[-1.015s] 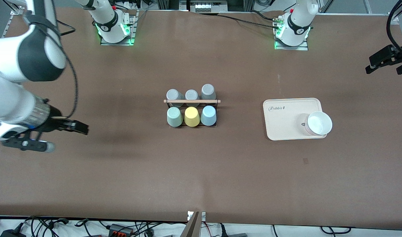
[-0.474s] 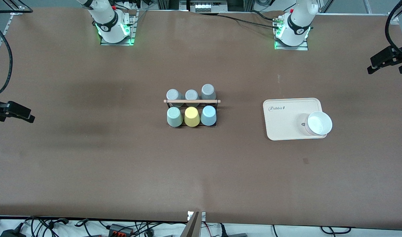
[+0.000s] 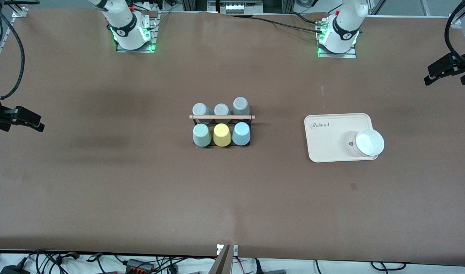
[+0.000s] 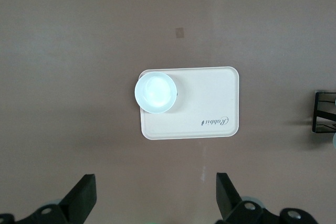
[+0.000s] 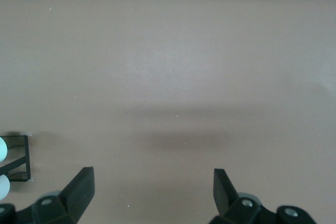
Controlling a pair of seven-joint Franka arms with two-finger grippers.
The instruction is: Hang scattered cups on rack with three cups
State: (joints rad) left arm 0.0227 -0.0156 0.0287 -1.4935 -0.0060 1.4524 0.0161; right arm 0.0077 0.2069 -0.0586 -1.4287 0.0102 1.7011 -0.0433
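Mint cup [image 3: 201, 135] and blue cup [image 3: 241, 133] sit inverted on rack [image 3: 222, 117] pegs, well apart from both raised, spread grippers: left gripper [image 4: 157, 195], right gripper [image 5: 152, 190].

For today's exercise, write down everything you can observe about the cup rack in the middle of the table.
The rack is a small black wire frame with a light wooden rod across its top, standing upright on the brown table. Six upside-down tumblers sit on it in two rows: three grey ones nearer the robot bases, and a mint green one, a yellow one and a light blue one nearer the front camera. Neither gripper touches it.
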